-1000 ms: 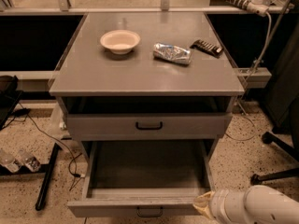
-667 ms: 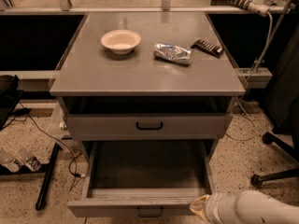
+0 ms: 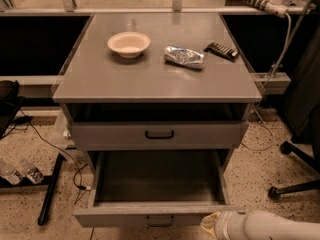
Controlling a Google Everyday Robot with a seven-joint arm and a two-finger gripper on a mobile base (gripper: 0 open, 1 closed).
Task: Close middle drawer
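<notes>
Grey cabinet (image 3: pixel 150 81); middle drawer (image 3: pixel 150 215) stands far open under the shut upper drawer (image 3: pixel 200 134). Gripper (image 3: pixel 209 223) low at right, just beside the open drawer front's right end; its grip state cannot be told. On top: white bowl (image 3: pixel 129 44), foil packet (image 3: pixel 184 57), black remote-like item (image 3: pixel 222 50).

Grey middle drawer (image 3: pixel 116 216), cream end effector (image 3: pixel 212 223) at its front-right corner
</notes>
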